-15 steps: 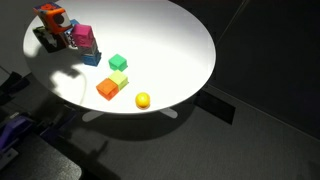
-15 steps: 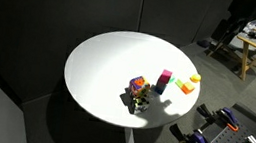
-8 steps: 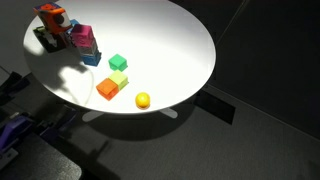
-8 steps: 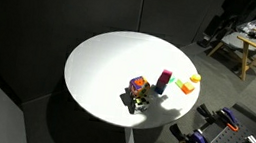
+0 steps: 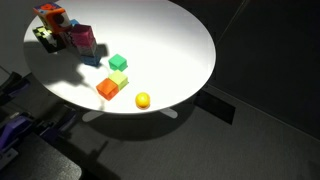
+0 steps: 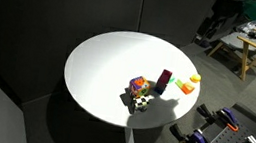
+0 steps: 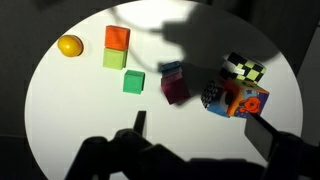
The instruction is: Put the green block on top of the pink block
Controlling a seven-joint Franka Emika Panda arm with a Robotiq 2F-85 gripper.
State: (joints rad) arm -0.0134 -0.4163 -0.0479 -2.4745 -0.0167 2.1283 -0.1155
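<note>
The green block [image 5: 118,63] lies on the white round table [image 5: 170,40], beside a lime cube [image 5: 118,79]. In the wrist view the green block [image 7: 133,82] lies left of the pink block [image 7: 176,88]. The pink block [image 5: 82,38] rests on a greyish block, which rests on a blue block [image 5: 92,58]; it also shows in an exterior view [image 6: 164,82]. My gripper [image 7: 205,130] is open and empty. It hangs above the table near the pink block, and its shadow covers that area. The gripper shows in only one exterior view.
An orange-red cube [image 5: 107,89] and a yellow ball [image 5: 142,100] lie near the table's edge. A many-coloured toy cube [image 7: 240,100] and a black-and-white checkered cube [image 7: 243,68] sit close beside the pink block. A chair [image 6: 247,48] stands beyond the table.
The shadow over the pink block and the toy cubes has shifted and grown a little. The blocks have not moved.
</note>
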